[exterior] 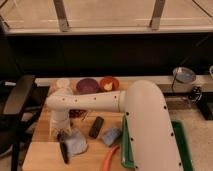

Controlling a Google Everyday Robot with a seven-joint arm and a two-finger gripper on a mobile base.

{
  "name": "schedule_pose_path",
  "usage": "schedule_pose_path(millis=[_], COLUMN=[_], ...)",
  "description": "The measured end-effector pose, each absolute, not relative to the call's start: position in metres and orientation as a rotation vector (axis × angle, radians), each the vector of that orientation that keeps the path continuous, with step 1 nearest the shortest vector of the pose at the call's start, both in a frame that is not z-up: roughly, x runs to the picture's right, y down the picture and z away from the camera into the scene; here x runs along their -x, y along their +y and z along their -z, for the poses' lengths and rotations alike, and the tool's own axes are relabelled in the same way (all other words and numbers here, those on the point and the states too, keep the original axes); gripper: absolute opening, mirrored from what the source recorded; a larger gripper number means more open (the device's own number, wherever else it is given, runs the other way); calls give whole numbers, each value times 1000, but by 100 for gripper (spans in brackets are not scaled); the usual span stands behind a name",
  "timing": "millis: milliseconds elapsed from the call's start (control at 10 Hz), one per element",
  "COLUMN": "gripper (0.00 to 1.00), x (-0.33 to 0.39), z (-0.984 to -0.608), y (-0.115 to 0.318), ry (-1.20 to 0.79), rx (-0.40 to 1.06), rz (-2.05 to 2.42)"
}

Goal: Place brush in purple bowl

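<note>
The brush (pixel 64 151) is slim and black and lies on the wooden table at the front left, partly on the left edge of the grey-blue cloth (pixel 78 145). My gripper (pixel 61 134) hangs down from the white arm (pixel 90 101), right over the brush's far end. The purple bowl (pixel 87 86) stands at the back of the table, behind the arm, beside the orange-red bowl (pixel 109 83).
A white cup (pixel 62 83) stands left of the purple bowl. A flat black device (pixel 96 127), a small blue-grey item (pixel 111 136) and an orange object (pixel 110 158) lie mid-table. A green tray (pixel 126 146) sits on the right, a dark chair (pixel 20 100) on the left.
</note>
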State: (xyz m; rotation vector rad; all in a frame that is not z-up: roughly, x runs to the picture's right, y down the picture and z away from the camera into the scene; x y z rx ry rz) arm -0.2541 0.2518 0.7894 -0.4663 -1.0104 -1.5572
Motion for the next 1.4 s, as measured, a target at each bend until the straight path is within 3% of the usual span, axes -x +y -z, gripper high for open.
schedule_pose_path(millis=[200, 300, 700, 1200, 1400], gripper=[20, 17, 17, 17, 17], x=[253, 251, 228, 160, 131], z=[-787, -787, -774, -715, -717], y=[249, 248, 220, 111, 71], ry=[-989, -979, -965, -977, -983], rx=[461, 460, 387, 125, 52], rz=[1554, 1551, 1499, 1433, 1406])
